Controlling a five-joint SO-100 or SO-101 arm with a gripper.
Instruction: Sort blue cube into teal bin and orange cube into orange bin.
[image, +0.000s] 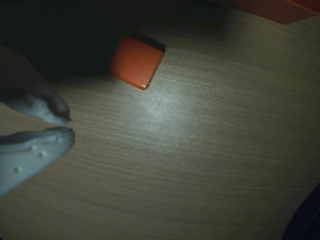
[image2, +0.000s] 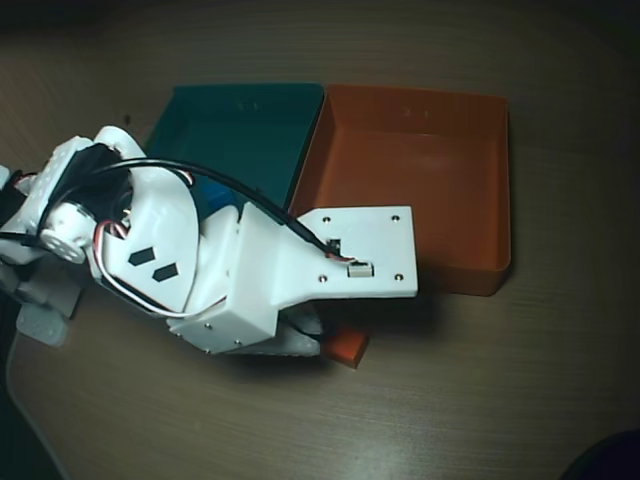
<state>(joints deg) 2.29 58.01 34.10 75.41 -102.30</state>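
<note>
In the wrist view the orange cube (image: 136, 61) lies on the wood table, up and to the right of my gripper (image: 69, 126). The white fingertips (image: 47, 107) are nearly together with nothing between them, well apart from the cube. In the overhead view the orange cube (image2: 346, 346) peeks out from under the white arm, in front of the orange bin (image2: 495, 180). The teal bin (image2: 240, 105) stands to the left of the orange bin, touching it. A blue patch, the blue cube (image2: 210, 192), shows in the teal bin, partly hidden by the arm. The gripper itself is partly hidden in the overhead view.
The white arm (image2: 250, 270) with its cables covers the front of the teal bin and the table in front of it. A corner of the orange bin (image: 285, 10) shows at the top right of the wrist view. A dark object (image2: 610, 460) sits at the lower right corner.
</note>
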